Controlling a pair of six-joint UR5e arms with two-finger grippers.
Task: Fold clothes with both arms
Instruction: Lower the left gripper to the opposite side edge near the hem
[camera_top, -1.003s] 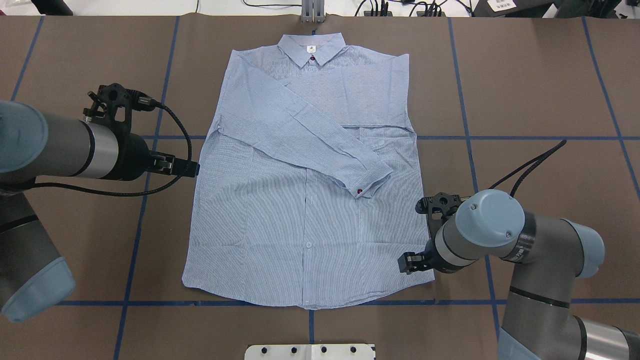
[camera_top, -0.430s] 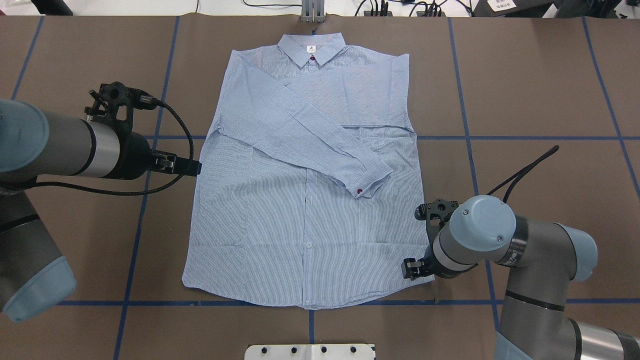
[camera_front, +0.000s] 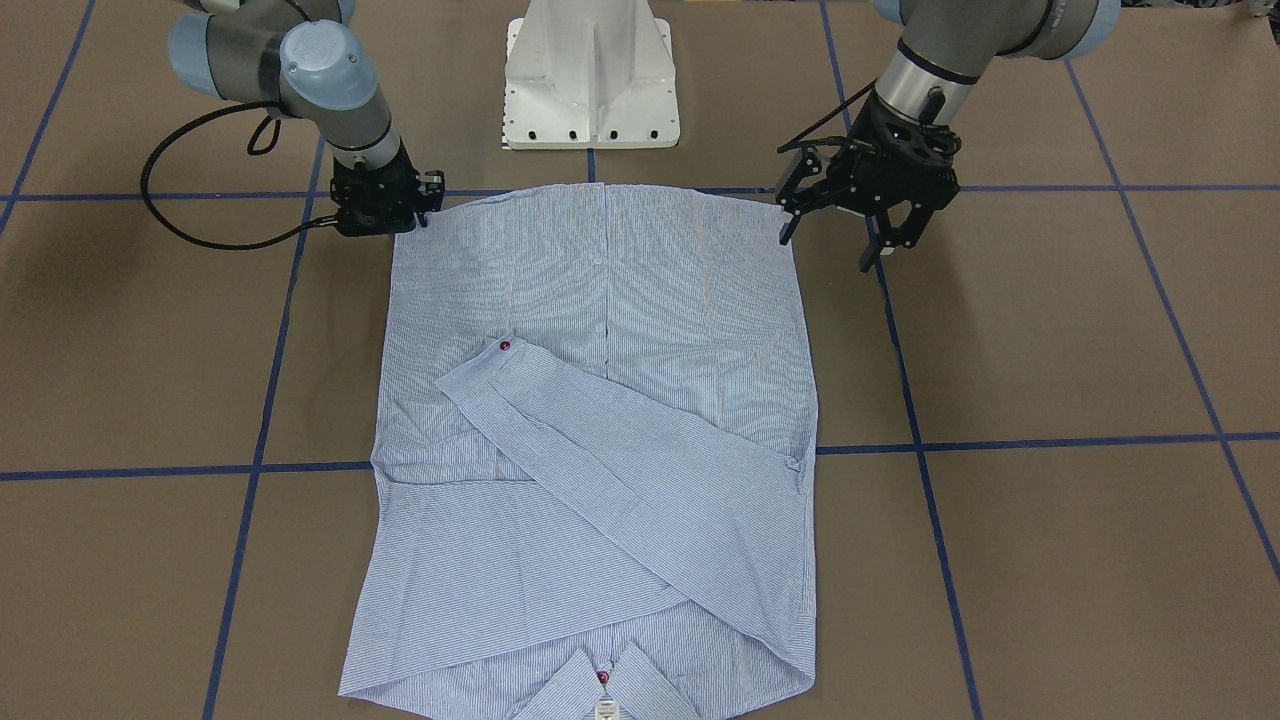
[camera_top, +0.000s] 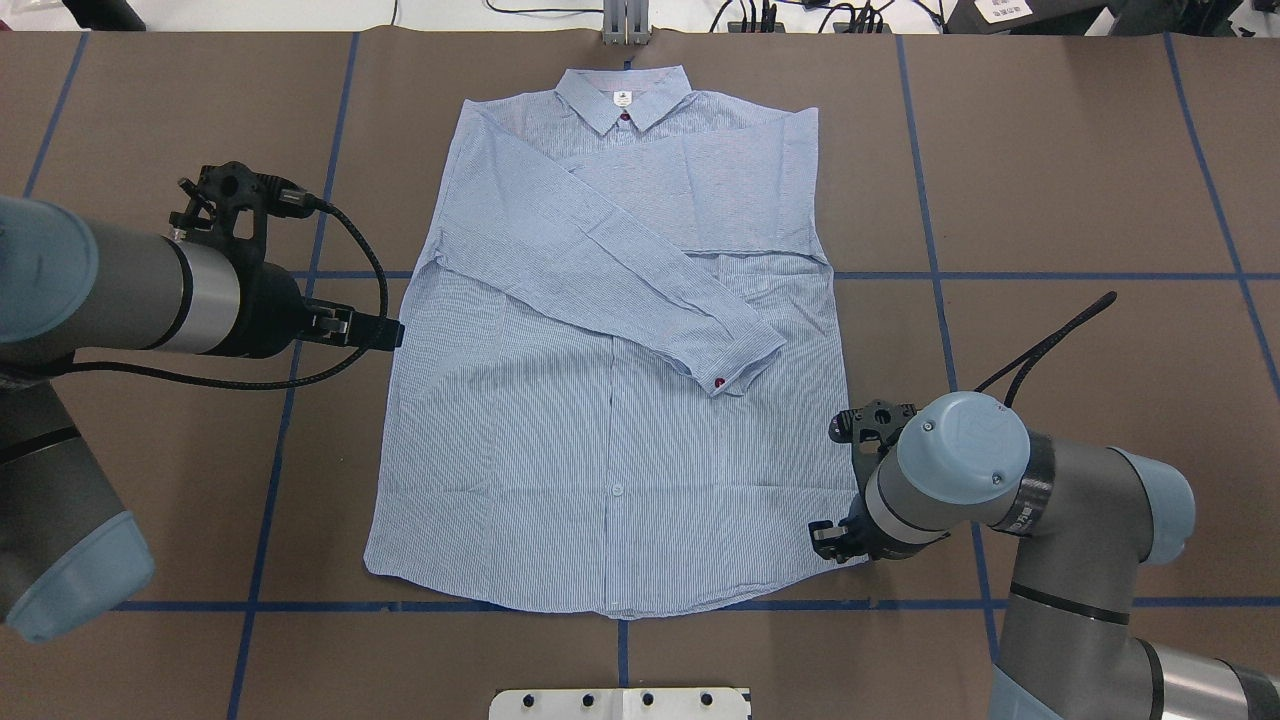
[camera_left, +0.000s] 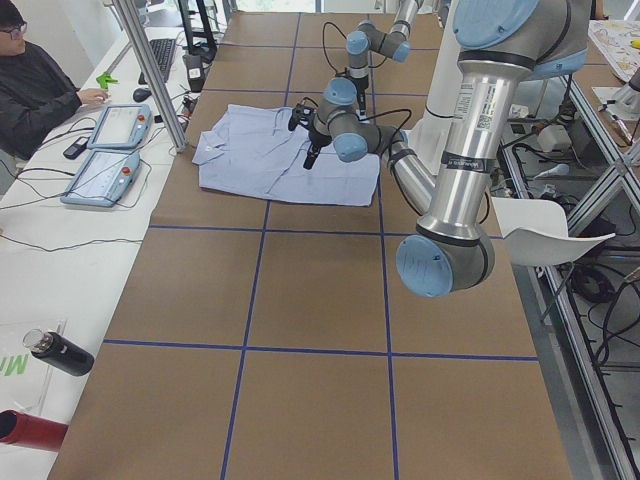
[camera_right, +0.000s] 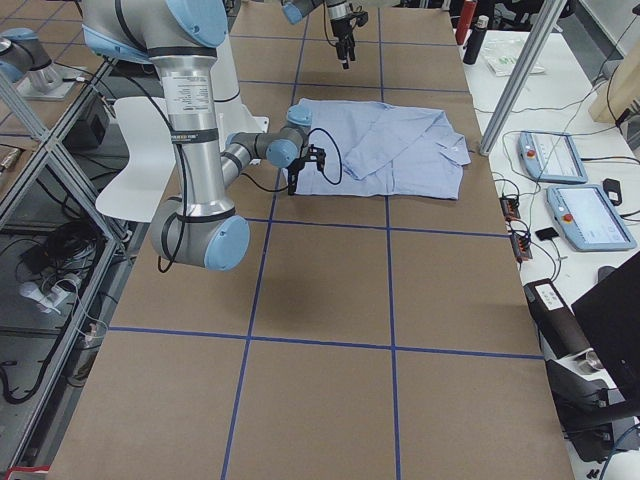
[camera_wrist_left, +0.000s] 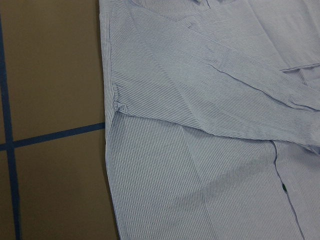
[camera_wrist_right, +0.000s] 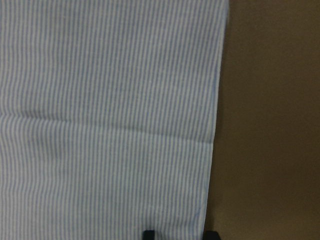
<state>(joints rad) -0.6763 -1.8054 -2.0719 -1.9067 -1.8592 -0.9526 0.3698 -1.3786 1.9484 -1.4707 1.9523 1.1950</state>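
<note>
Overhead exterior: shirt (camera_top: 600, 450) lies flat on the counter (camera_top: 1050, 150) between both grippers, sleeves already crossed over its chest, body folds judged still undone; right gripper (camera_top: 828, 540) jaws apart astride the hem corner, left gripper (camera_front: 825, 250) jaws apart beside the side edge.

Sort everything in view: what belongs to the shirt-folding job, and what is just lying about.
Belongs to the job: striped shirt, left hand, right hand, both open.
Lying about: black bottle, red bottle, control tablets.
</note>
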